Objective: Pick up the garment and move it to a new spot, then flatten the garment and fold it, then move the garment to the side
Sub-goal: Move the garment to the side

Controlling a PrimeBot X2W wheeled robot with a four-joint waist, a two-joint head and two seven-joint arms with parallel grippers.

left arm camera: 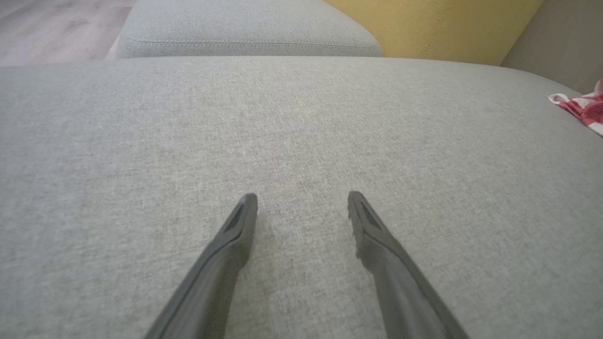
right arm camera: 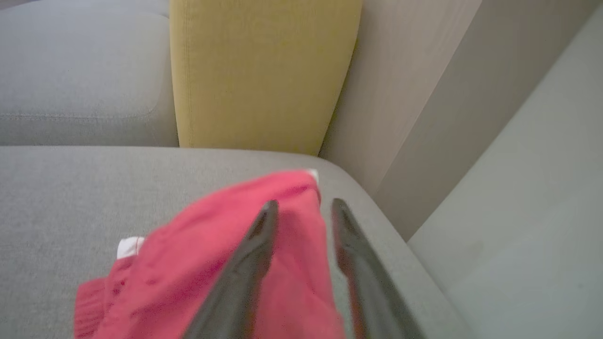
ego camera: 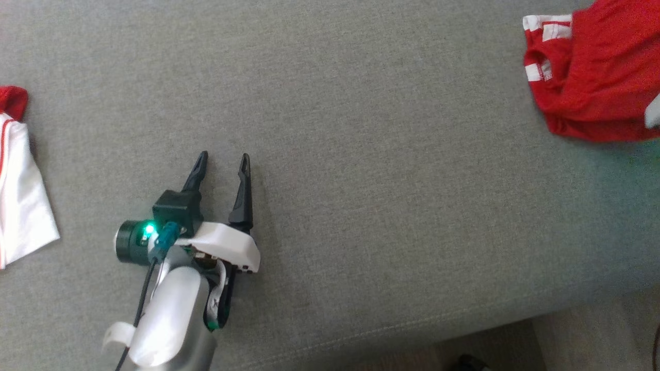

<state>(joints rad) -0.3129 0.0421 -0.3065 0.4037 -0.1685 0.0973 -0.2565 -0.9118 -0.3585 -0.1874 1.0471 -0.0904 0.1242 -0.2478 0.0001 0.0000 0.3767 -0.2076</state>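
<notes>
Broadly, a grey seat cushion point(ego camera: 361, 129) is stretching across the scene from left to right, its near edge running along the bottom of the head view. Beyond its far side a yellow back cushion point(right arm camera: 259, 70) is standing upright. A second grey cushion point(left arm camera: 245, 28) is sitting to the left of it, and a strip of wooden floor point(left arm camera: 47, 28) is showing further left.

The red garment point(ego camera: 598, 67) is lying crumpled at the far right of the seat, close to the cushion's rounded right corner, with white striped trim showing along its left side. A white garment point(ego camera: 20, 190) with red trim is lying at the left edge of the seat, partly cut off by the frame and well apart from the red one.

The left gripper point(ego camera: 223, 156) is hovering over bare grey fabric at the near left, between the two garments but closer to the white one, with its long dark fingers pointing toward the far side. Its jaws are standing wide apart and are holding nothing.

The right gripper point(right arm camera: 304, 202) is hanging over the red garment, its fingers blurred. Its jaws are standing parted with a narrower gap, red cloth is showing behind and between them, and nothing is looking pinched.

A small green light point(ego camera: 149, 229) is glowing on the dark housing at the left wrist.
</notes>
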